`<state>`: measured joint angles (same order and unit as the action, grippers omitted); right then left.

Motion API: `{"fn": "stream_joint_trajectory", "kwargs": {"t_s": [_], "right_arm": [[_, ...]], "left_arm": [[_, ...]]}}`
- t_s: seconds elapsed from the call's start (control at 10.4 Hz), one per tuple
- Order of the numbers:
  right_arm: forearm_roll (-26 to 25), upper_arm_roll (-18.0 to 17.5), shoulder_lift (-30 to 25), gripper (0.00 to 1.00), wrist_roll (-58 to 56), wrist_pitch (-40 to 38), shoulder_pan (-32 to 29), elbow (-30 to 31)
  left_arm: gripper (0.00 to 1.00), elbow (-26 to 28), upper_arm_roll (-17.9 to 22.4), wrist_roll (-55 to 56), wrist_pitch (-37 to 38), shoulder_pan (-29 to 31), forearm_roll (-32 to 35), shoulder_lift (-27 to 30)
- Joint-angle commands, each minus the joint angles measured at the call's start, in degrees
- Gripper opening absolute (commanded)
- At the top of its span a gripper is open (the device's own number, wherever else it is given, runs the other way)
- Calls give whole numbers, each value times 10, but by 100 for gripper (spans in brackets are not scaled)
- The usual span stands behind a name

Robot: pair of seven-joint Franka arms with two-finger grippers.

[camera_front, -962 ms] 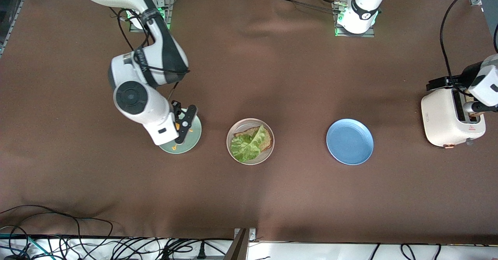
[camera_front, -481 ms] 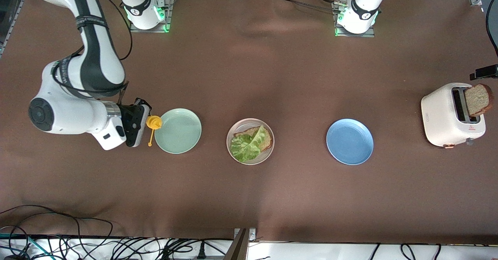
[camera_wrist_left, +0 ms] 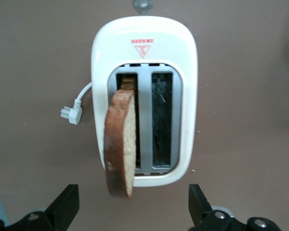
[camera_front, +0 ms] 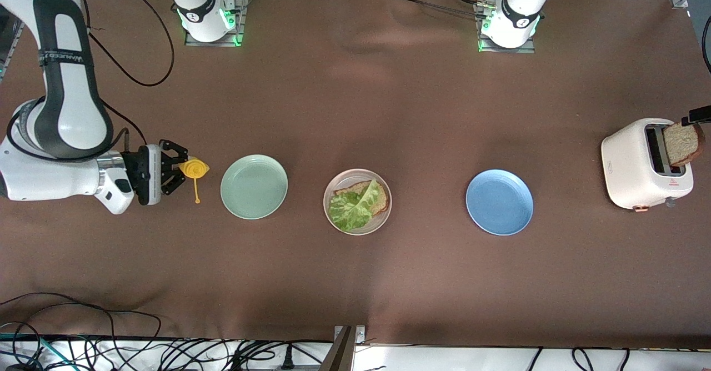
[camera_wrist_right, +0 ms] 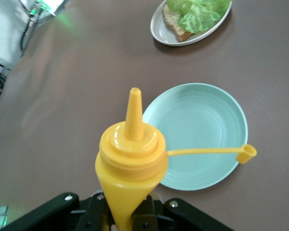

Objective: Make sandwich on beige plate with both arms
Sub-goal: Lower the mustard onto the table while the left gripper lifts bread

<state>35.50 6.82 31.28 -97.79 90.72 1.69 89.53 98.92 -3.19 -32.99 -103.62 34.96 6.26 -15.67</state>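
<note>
Brown cloth covers the counter [camera_front: 355,282], and black cables [camera_front: 83,337] lie tangled along its edge nearest the front camera.

Three plates sit in a row across the middle. The beige plate [camera_front: 383,220] is the centre one and holds the open sandwich: one brown bread slice [camera_front: 362,187] lying flat with a crinkled lettuce leaf [camera_front: 355,205] on top. No second slice covers it. The leaf's long axis runs diagonally, its nearer end toward the right arm's end of the counter. The blue plate [camera_front: 499,202], toward the left arm's end, and the mint-green plate [camera_front: 254,186], toward the right arm's end, both hold nothing.

The right tool [camera_front: 176,171] is over the counter just beside the mint-green plate, clamped on a yellow squeeze bottle [camera_front: 194,168]. The bottle lies sideways with its nozzle toward that plate, and its cap [camera_wrist_right: 245,154] hangs on a thin tether.

A white toaster [camera_front: 633,165] stands at the left arm's end. It bears a red warning triangle [camera_wrist_left: 142,49] with red print too small to read. Another bread slice [camera_wrist_left: 121,144] leans out of one slot; the second slot is bare. The left tool [camera_wrist_left: 133,190] hovers over the toaster with its fingers [camera_wrist_left: 67,204] spread wide, touching nothing.

Both arm bases [camera_front: 208,13] glow green along the farthest edge.
</note>
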Motion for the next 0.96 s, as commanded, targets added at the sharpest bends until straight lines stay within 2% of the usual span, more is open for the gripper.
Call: {"fn": "stream_joint_trajectory", "kwargs": {"t_s": [0.0,0.19,0.29,0.38,0.58,0.87], "right_arm": [[47,-13,52,0,-147,-26,-45,-4],[53,-15,79,0,-247,-27,-62,-7],[68,-15,83,0,-286,-47,-64,-7],[83,-15,90,0,-342,-49,-66,-8],[90,-14,118,0,-422,-55,-68,-6],[96,-14,136,0,-449,-54,-78,-7]], "left_arm": [[100,-13,-9,-19,-21,13,12,-30],[96,-16,-9,-19,-22,13,7,-45],[88,-16,-10,-19,-21,13,6,-45],[67,-16,-10,-19,-22,13,6,-45],[0,-18,-10,-18,-20,10,7,-46],[0,-26,-12,-33,-15,10,7,-45]]}}
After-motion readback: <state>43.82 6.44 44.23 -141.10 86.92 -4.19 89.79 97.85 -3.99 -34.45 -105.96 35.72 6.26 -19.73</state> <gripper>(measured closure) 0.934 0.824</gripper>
